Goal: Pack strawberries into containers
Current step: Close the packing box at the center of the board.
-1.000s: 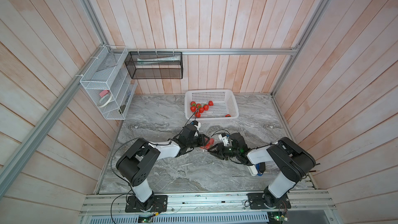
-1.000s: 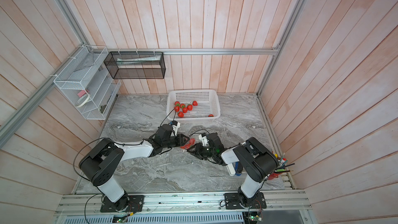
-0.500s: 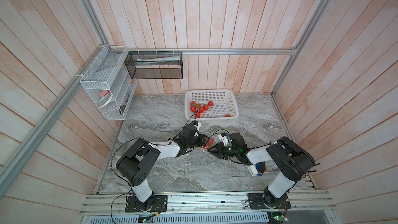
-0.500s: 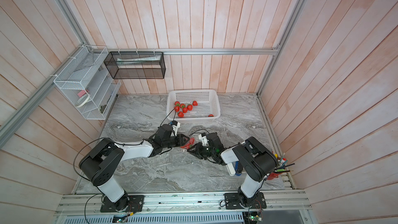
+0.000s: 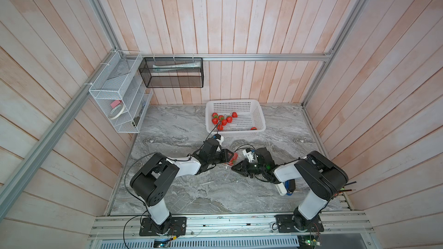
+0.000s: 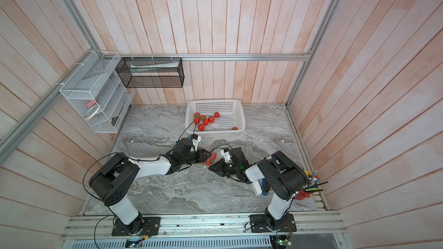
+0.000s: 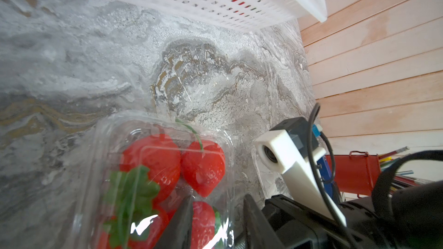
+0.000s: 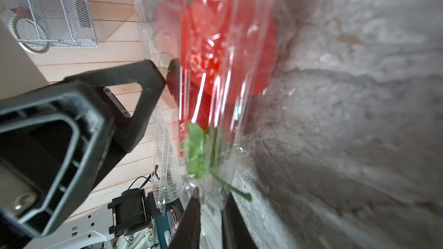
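Observation:
A clear clamshell container with several red strawberries inside sits at mid-table between both arms, seen in both top views. My left gripper is part open around the container's side, one finger over the lid and the other outside the wall. My right gripper has its jaws nearly together on the container's thin plastic rim. The left finger presses the opposite side. Several more strawberries lie in the white basket.
The white basket stands against the back wall. A red pencil cup sits at the right front corner, and a blue and white object lies under the right arm. A white mesh shelf and a black mesh bin hang on the walls.
The right gripper's jaws have drawn together on the container's rim. The left arm and the container have stayed where they were.

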Robot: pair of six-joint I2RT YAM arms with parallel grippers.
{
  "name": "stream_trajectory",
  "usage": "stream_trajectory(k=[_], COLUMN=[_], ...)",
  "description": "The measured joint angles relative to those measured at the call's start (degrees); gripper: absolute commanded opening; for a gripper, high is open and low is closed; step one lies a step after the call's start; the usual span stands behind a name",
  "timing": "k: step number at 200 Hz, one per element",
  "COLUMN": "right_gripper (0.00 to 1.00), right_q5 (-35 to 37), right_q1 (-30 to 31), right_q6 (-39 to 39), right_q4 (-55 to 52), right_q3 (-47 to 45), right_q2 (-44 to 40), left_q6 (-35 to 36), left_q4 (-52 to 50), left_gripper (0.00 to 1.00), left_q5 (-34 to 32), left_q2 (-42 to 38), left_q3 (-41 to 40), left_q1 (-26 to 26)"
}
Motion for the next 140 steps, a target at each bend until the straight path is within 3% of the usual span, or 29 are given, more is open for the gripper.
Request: stream_trajectory(k=[22, 41, 82, 114, 140], right_gripper=[0.17, 0.28, 0.30, 0.39, 0.38], right_q5=[0.0, 0.0, -0.5, -1.2, -1.2], right_q1=[0.0, 0.0, -1.0, -2.9, -3.2], right_q6=[0.4, 0.8, 1.5, 2.3, 1.8], right_q4=[0.2, 0.6, 3.3, 4.9, 3.3], right_q3=[0.0, -0.2, -1.2, -3.0, -3.1], right_q2=[0.2, 0.2, 0.2, -0.1, -2.3], left_q6=[0.0, 0.0, 0.0, 0.0, 0.0], left_q4=[0.0, 0.0, 0.0, -0.1, -0.6], left_gripper=[0.37, 0.35, 0.35, 0.35, 0.35], left_q5=[0.0, 0.0, 0.6, 0.8, 0.8], left_q2=[0.1, 0.1, 0.1, 0.0, -0.2], left_q3=[0.0, 0.0, 0.0, 0.0, 0.0], left_q1=[0.0, 0.0, 0.0, -0.1, -0.1])
